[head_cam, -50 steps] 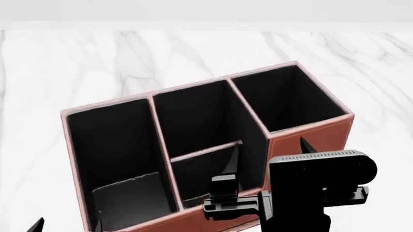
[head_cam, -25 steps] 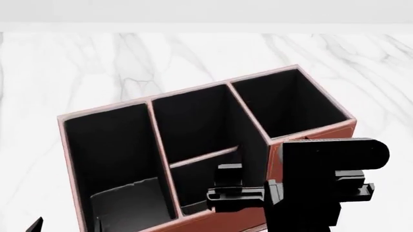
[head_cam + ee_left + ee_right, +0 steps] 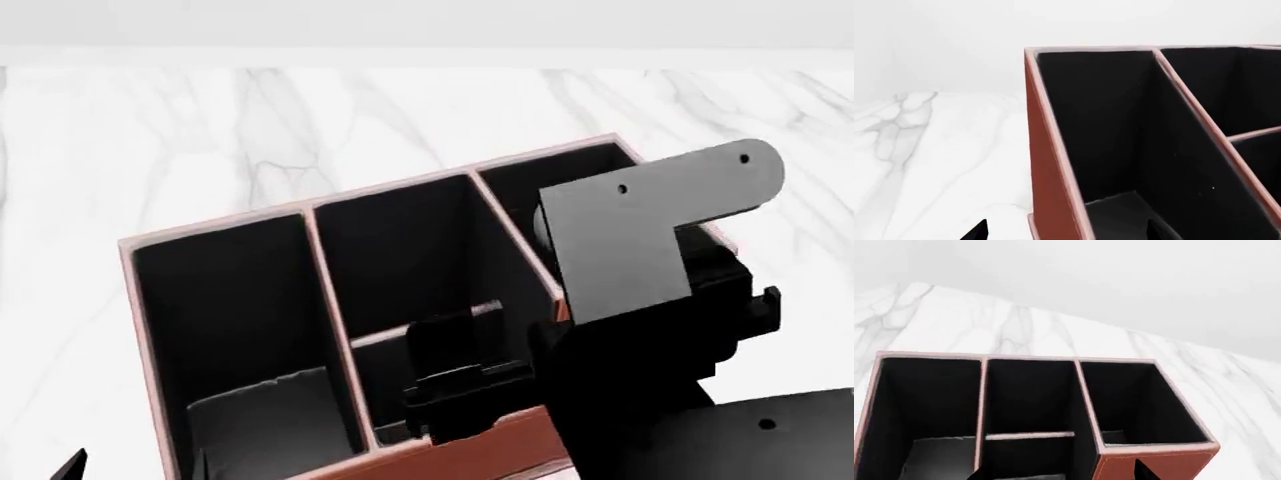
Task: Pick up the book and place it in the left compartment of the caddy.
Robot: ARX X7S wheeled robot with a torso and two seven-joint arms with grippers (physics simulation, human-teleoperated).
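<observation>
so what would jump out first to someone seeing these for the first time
The reddish-brown caddy with its black-lined compartments fills the middle of the head view on a white marble table. The right arm's dark bulk looms over the caddy's right end, hiding part of it. In the left compartment only the dark floor shows at the near end.

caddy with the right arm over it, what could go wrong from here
The right arm hangs close over the caddy's front wall; it could clip the rim and shove it.
The left gripper's open jaws straddle the caddy's end wall; a sideways move might drag it.
The left compartment is still empty; a knock could shift it.
</observation>
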